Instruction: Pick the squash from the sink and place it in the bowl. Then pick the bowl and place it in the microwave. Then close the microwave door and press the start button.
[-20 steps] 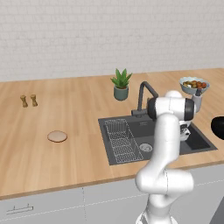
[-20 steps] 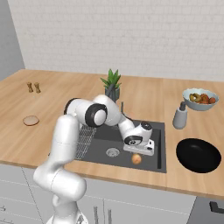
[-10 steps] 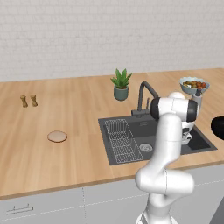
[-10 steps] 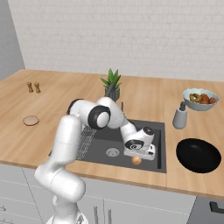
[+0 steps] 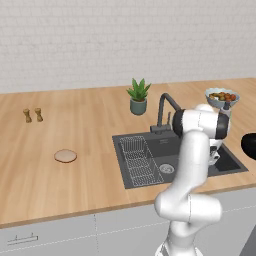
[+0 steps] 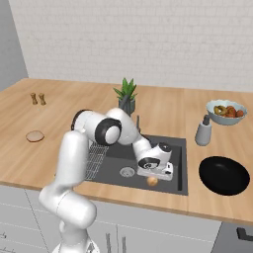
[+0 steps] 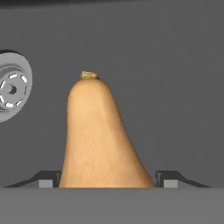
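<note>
The orange-tan squash (image 6: 152, 181) lies on the floor of the dark grey sink (image 6: 177, 157), near its front right corner. In the hand view the squash (image 7: 103, 140) points its stem away from me, and its wide base sits between my fingertips. My gripper (image 6: 153, 177) reaches down into the basin, and its tips (image 7: 49, 180) rest against both flanks of the squash with no gap showing. The glossy black bowl (image 6: 224, 175) stands on the counter to the right of the sink. The microwave and its door are out of view.
A wire rack (image 5: 140, 160) fills the sink's left side, and the round drain (image 7: 11, 89) is left of the squash. A black faucet (image 5: 165, 107), a potted plant (image 5: 138, 97), a soap dispenser (image 6: 202, 131) and a pale fruit dish (image 6: 226, 111) stand behind the basin.
My hand has sunk lower into the sink onto the squash, and the jaws have drawn in against it. The bowl and counter items have not moved.
</note>
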